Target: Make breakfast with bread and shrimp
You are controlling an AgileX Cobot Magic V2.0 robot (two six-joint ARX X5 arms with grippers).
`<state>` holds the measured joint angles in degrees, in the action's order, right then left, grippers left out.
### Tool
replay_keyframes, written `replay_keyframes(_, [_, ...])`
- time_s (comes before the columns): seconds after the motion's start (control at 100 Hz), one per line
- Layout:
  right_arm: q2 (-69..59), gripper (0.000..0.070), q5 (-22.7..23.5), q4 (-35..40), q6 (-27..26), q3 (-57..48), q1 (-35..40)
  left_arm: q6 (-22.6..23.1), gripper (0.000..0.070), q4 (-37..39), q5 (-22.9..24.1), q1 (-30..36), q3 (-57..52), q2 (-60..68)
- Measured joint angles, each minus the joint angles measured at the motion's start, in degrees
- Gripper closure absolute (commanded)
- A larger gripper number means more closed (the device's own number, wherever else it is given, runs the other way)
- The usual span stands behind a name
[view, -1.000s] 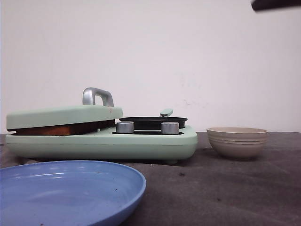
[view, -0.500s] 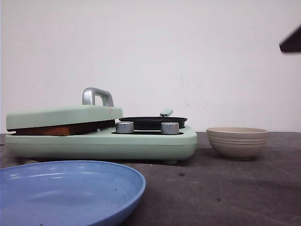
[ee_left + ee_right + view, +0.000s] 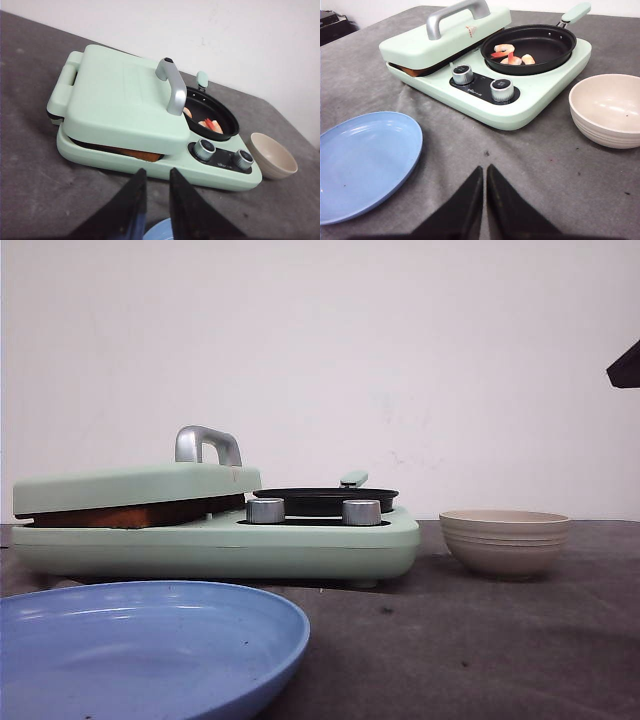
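Front view: the bread [image 3: 130, 514] shows only as a brown edge under the breakfast maker [image 3: 215, 535] lid. Left wrist: left gripper [image 3: 155, 187] jaws slightly apart. Right wrist: right gripper [image 3: 484, 192] jaws together; shrimp [image 3: 511, 56] in the maker's pan [image 3: 530, 47].

Matt grey tablecloth [image 3: 530, 165] — perhaps felt

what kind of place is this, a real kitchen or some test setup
Probably a staged test tabletop, not a real kitchen: a mint-green breakfast maker, with shrimp in its black pan, sits on a table under a grey cloth against a bare white wall, with only a blue plate and beige bowl beside it.
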<state>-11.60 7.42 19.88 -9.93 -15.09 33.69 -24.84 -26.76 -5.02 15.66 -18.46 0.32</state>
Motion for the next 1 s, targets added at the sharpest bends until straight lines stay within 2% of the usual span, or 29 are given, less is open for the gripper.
replay_keyframes(0.52, [0.0, 0.0697, 0.0, 0.0, 0.0, 0.0, 0.0, -0.83, 0.07, -0.07, 0.04, 0.0, 0.0, 0.0])
replay_keyframes(0.68, [0.0, 0.0697, 0.0, 0.0, 0.0, 0.0, 0.0, -0.52, 0.07, -2.71, 2.25, -1.49, 0.0, 0.0])
replay_keyframes(0.79, [0.0, 0.0697, 0.0, 0.0, 0.0, 0.0, 0.0, 4.11, 0.07, 1.68, 5.29, -5.77, 0.17, -0.02])
replay_keyframes(0.93, [0.0, 0.0697, 0.02, 0.0, 0.0, 0.0, 0.0, 15.1, 0.07, 10.86, 5.01, -11.54, 3.87, -0.02])
replay_keyframes(1.0, [0.0, 0.0697, 0.02, 0.0, 0.0, 0.0, 0.0, 18.58, 0.07, 15.41, 3.69, -13.59, 7.41, -0.02])
